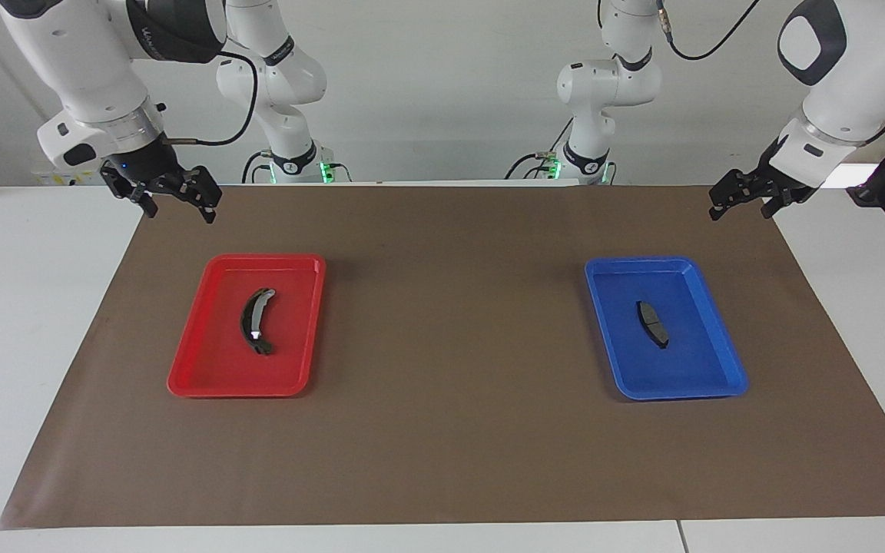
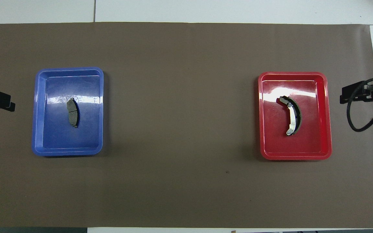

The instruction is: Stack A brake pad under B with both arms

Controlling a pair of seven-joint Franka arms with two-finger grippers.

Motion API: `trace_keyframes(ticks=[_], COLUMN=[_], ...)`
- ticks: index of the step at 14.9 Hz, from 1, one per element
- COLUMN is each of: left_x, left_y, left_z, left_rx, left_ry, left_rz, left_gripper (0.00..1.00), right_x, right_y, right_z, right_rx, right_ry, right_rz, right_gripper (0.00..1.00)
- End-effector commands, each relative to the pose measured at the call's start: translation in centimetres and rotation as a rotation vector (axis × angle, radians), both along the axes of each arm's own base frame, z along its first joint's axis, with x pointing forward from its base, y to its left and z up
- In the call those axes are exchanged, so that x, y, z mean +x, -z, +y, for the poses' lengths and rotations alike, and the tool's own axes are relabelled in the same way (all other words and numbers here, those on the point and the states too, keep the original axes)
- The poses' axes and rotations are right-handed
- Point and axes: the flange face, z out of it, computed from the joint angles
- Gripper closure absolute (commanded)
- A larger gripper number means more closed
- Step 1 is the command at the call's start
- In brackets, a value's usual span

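Nothing was stacked yet. The short A brake pad (image 1: 652, 323) lay in the blue tray (image 1: 719, 338), and long B (image 1: 256, 321) lay in the red tray (image 1: 197, 361). The left claw (image 1: 742, 201) and the right claw (image 1: 177, 201) hung wide and held nothing.

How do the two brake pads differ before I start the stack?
Length: the short pad is somewhat shorter than the crescent pad.
Shape: the short pad is stubby and barely curved; the crescent pad is thin and strongly bowed.
Finish: the short pad is plain dark grey; the crescent pad shows a silvery inner band.
Both lie alone in a tray, blue tray and red tray.
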Motion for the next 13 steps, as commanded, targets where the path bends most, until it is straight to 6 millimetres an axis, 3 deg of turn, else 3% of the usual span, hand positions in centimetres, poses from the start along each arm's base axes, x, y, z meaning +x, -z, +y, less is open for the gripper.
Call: trace_keyframes(ticks=[1,11,13], left_x=[-0.3,-0.2,-0.5], left_y=[-0.5,-0.5,1.1], left_z=[0.1,0.2,-0.1], left_rx=[0.013,0.012,0.011], left_ry=[0.010,0.017,0.010], left_rz=[0.000,-0.005,-0.063], left_gripper=[0.01,0.01,0.02], right_x=[-0.5,-0.5,-0.5], right_y=[-0.1,0.0,0.0], right_z=[-0.3,-0.4,-0.4], right_rx=[0.012,0.011,0.012], right_ry=[-0.018,-0.015,-0.015], right_rz=[-0.002,-0.003,-0.002], right_gripper=[0.00,0.00,0.00])
